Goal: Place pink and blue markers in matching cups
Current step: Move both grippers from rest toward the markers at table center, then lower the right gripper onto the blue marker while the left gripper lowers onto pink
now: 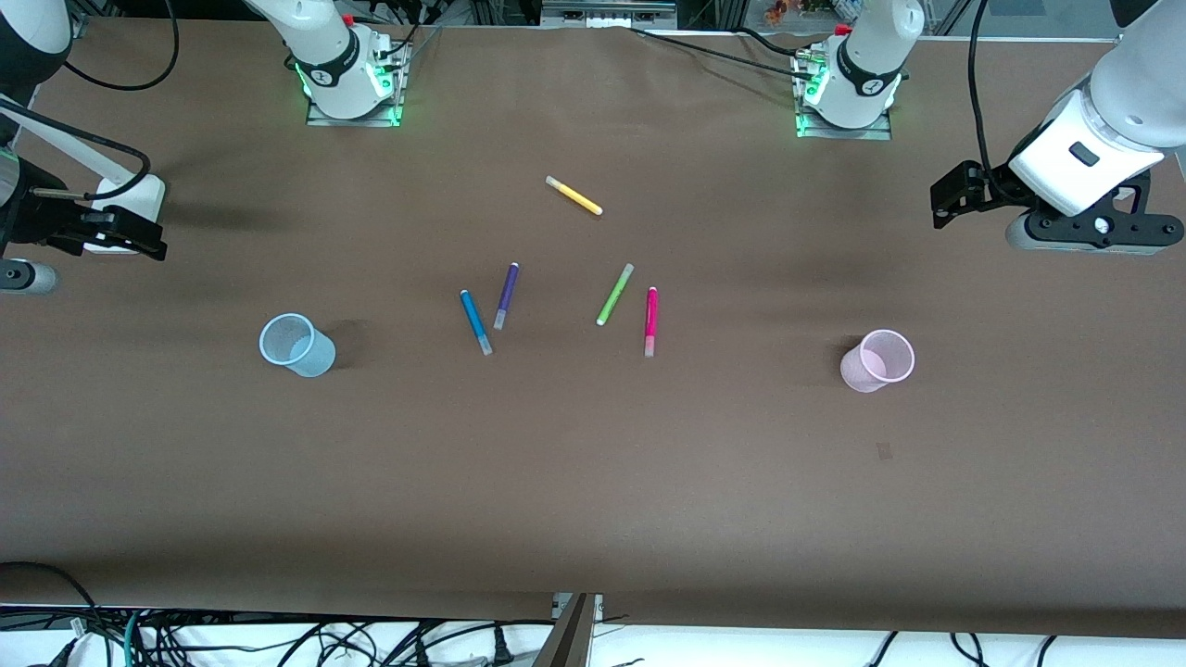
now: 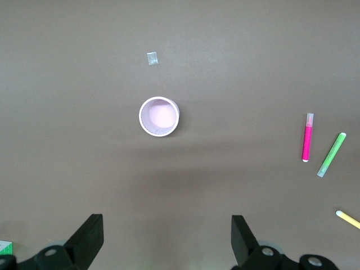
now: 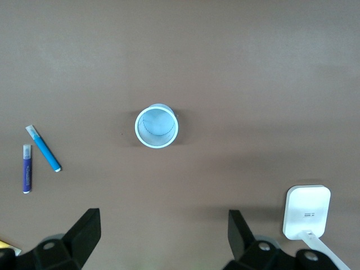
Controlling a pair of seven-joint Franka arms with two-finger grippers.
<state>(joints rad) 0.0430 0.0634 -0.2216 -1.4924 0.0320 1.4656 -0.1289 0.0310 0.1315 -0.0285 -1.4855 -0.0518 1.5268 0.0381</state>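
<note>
The pink marker (image 1: 650,321) (image 2: 307,137) and the blue marker (image 1: 475,321) (image 3: 43,148) lie flat on the brown table near its middle. The pink cup (image 1: 878,360) (image 2: 159,116) stands upright toward the left arm's end. The blue cup (image 1: 296,345) (image 3: 157,126) stands upright toward the right arm's end. Both cups are empty. My left gripper (image 1: 950,196) (image 2: 167,242) hangs open high over the table at its own end, with nothing between its fingers. At the other end my right gripper (image 1: 139,243) (image 3: 163,239) hovers open and empty.
A purple pen (image 1: 506,295) (image 3: 26,169) lies beside the blue marker, a lime-green pen (image 1: 614,294) (image 2: 331,154) beside the pink one. A yellow pen (image 1: 574,195) (image 2: 347,218) lies farther from the front camera. A white box (image 3: 306,212) sits under the right arm.
</note>
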